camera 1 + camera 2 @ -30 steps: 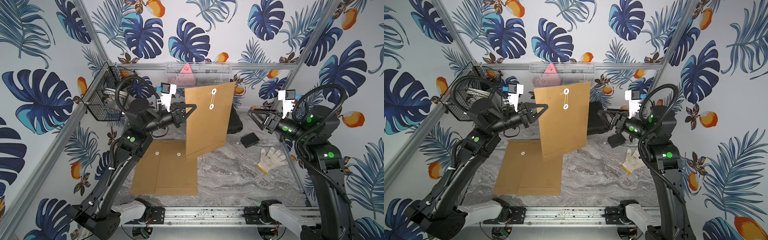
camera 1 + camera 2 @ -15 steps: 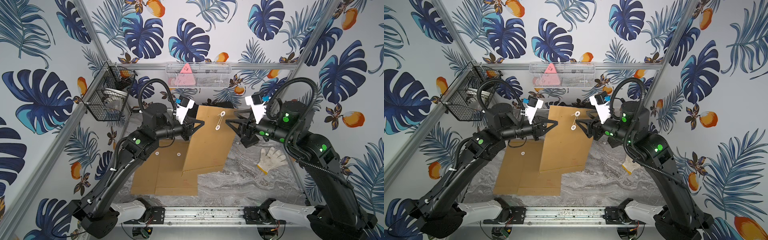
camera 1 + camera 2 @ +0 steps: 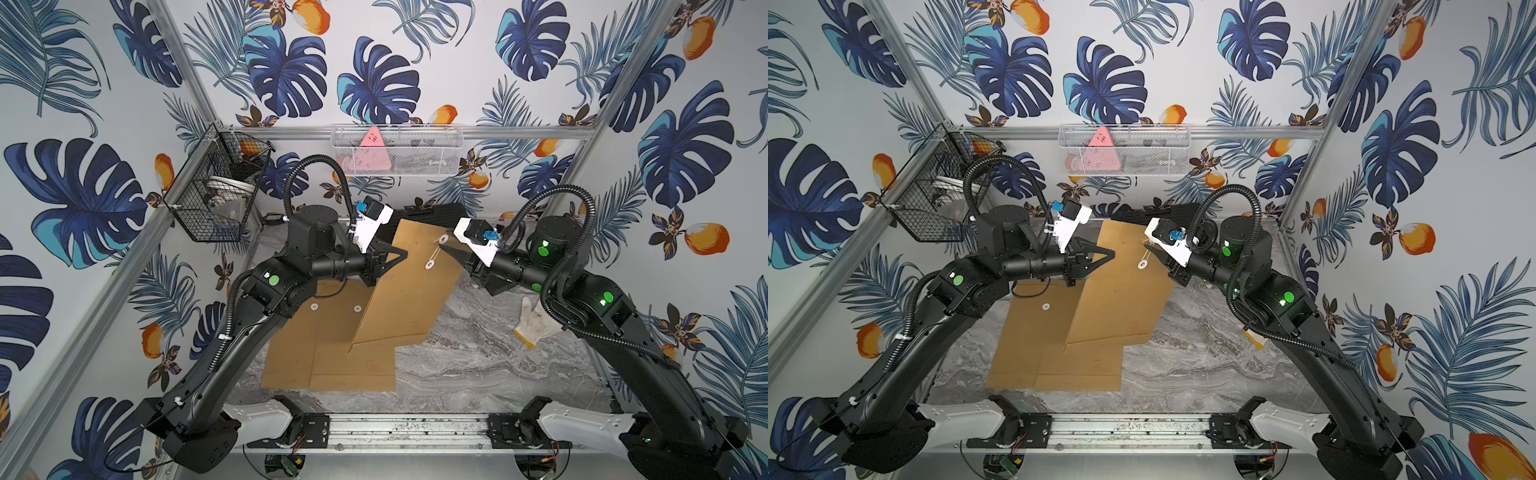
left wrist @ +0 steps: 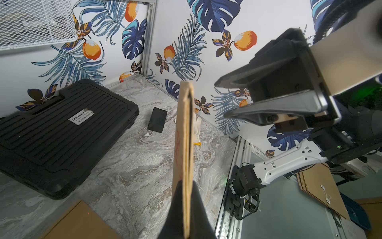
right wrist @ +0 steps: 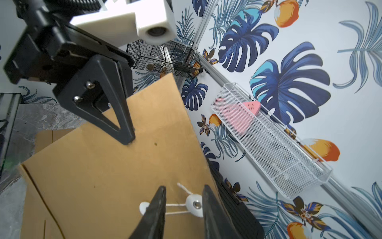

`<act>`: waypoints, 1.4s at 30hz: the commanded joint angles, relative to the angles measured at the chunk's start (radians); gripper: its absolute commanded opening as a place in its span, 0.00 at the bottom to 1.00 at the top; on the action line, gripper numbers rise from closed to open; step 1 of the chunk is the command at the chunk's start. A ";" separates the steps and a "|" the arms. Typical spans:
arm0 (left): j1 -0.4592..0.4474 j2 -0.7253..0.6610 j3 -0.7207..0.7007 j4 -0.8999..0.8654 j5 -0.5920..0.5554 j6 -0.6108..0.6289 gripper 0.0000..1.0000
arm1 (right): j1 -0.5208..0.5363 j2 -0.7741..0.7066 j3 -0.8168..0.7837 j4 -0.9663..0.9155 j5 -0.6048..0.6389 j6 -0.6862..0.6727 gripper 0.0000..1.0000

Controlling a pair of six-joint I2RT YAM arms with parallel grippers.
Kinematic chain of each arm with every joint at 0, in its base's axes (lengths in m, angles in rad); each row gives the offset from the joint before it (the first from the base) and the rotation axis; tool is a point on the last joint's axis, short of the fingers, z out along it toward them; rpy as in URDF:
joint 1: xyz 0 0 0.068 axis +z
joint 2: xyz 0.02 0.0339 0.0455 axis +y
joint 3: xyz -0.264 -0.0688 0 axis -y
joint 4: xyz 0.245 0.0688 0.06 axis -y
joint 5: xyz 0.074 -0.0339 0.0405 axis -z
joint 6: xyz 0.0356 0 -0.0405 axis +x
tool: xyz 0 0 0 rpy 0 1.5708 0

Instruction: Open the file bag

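Observation:
The file bag is a brown paper envelope, held up off the table and leaning. My left gripper is shut on its side edge. A white string runs between two white discs on its face, one of them a riveted button. My right gripper is open, its narrow jaws astride the string beside the button. From the left wrist, the right gripper faces the bag's edge.
Two more brown envelopes lie flat under the held one. A black case and a small black box sit at the back. A white glove lies at the right. A wire basket and a mesh shelf hang on the walls.
Both arms came in toward the middle. The bag dropped lower and tilted. My right gripper reached the string closure and its jaws narrowed.

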 commanded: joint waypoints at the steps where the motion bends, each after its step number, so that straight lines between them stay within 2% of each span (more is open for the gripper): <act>1: 0.000 0.003 0.011 -0.003 0.006 0.020 0.00 | 0.001 0.005 -0.024 0.079 -0.024 -0.121 0.38; 5: -0.001 0.006 0.022 -0.015 0.001 0.013 0.00 | 0.013 0.026 -0.007 0.047 0.032 -0.200 0.44; 16: -0.001 0.025 0.035 -0.027 0.002 0.001 0.00 | 0.074 0.028 -0.066 0.065 0.181 -0.376 0.43; 28: 0.000 0.037 0.045 -0.037 0.004 0.000 0.00 | 0.100 0.034 -0.112 0.120 0.275 -0.431 0.35; 37: 0.000 0.038 0.048 -0.033 0.010 -0.003 0.00 | 0.104 0.036 -0.124 0.143 0.292 -0.432 0.24; 42: 0.000 0.039 0.053 -0.035 0.015 -0.006 0.00 | 0.105 0.037 -0.135 0.148 0.299 -0.438 0.21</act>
